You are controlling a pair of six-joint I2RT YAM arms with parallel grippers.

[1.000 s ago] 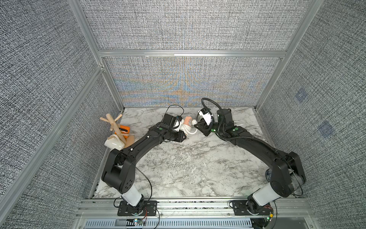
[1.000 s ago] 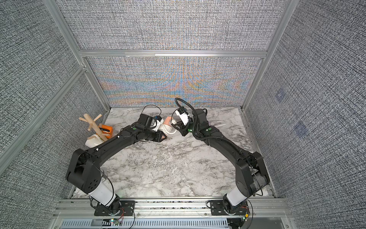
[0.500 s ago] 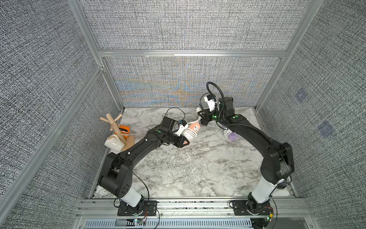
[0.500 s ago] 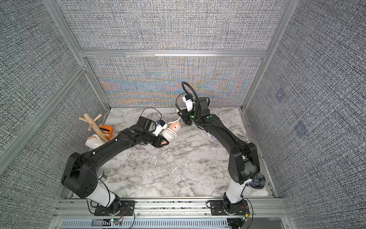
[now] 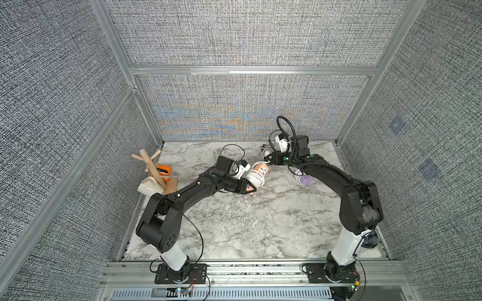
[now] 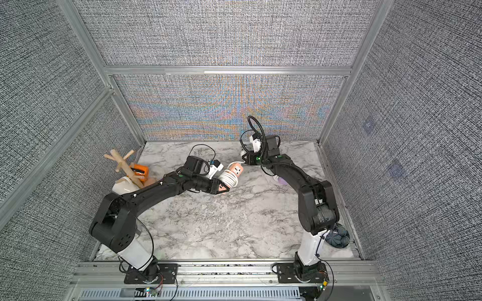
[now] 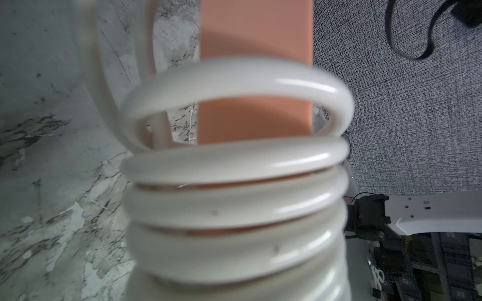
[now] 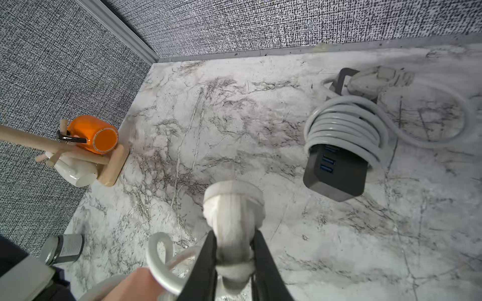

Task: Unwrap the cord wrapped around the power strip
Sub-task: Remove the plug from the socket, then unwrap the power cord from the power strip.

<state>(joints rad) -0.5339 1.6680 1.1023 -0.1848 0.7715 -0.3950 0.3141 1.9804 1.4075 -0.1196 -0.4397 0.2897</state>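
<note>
A: Where was the power strip (image 5: 261,170) just then?

B: Held up off the table (image 5: 234,224), as far as I could tell, with one end pinched in the left claw (image 5: 247,186). Its long axis ran crosswise to that claw's reach. The free end pointed at the right claw (image 8: 234,235), which hung just beyond it.

A: And the cord (image 5: 257,179)?

B: Wound round the middle of the strip in several tight turns, right beside the left claw. The turn farthest from that claw stood loose, clear of the body. From there the cord ran across to the plug (image 8: 233,208).

A: Who had the plug?

B: The right claw, jaws pressed onto its neck, the head poking out past the fingertips.

A: So which arm would do the unwinding?

B: The right one, I'd judge. It had the loose end. The turns lay crosswise to the strip, so the plug would need circling round that axis.

A: Anything in the way?

B: A black strip (image 8: 336,172) with its own cord lay on the table ahead of the right claw, apart from it.
</note>
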